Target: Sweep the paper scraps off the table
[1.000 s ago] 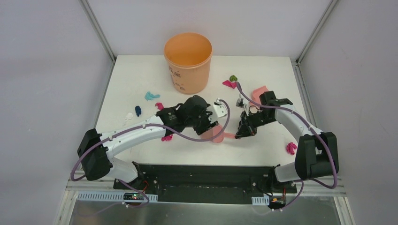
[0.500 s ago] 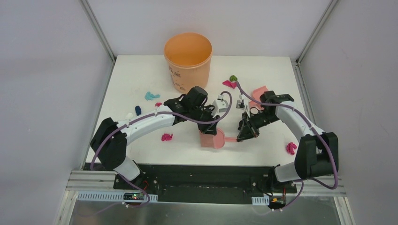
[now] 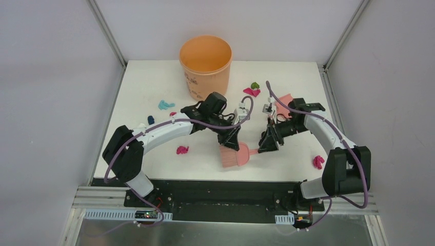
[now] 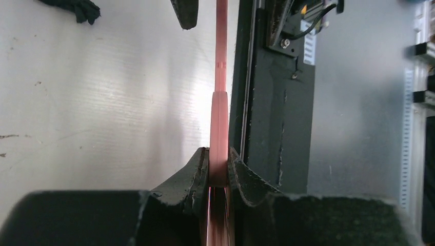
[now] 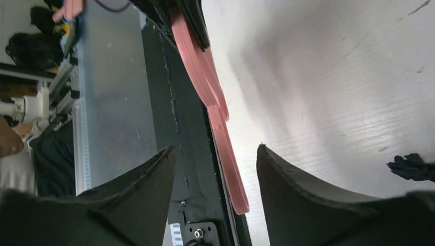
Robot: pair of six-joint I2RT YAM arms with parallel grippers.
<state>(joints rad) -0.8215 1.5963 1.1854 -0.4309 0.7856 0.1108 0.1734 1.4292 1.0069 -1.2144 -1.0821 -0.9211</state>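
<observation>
The left gripper is clenched on the pink hand brush at its head end, so that the bristles are held low over the table near the middle of its near edge, presumably ready for sweeping. The right gripper is spread wide, with a finger set on either side of the brush handle and touching neither face. From this it is judged that the tool is carried by the left arm alone.

The paper scraps are scattered. Several are seen toward the left edge, a magenta and green pair toward the far edge beside the orange bucket, and one at the near right corner. None is gathered yet. The pink dustpan is parked by the right edge.
</observation>
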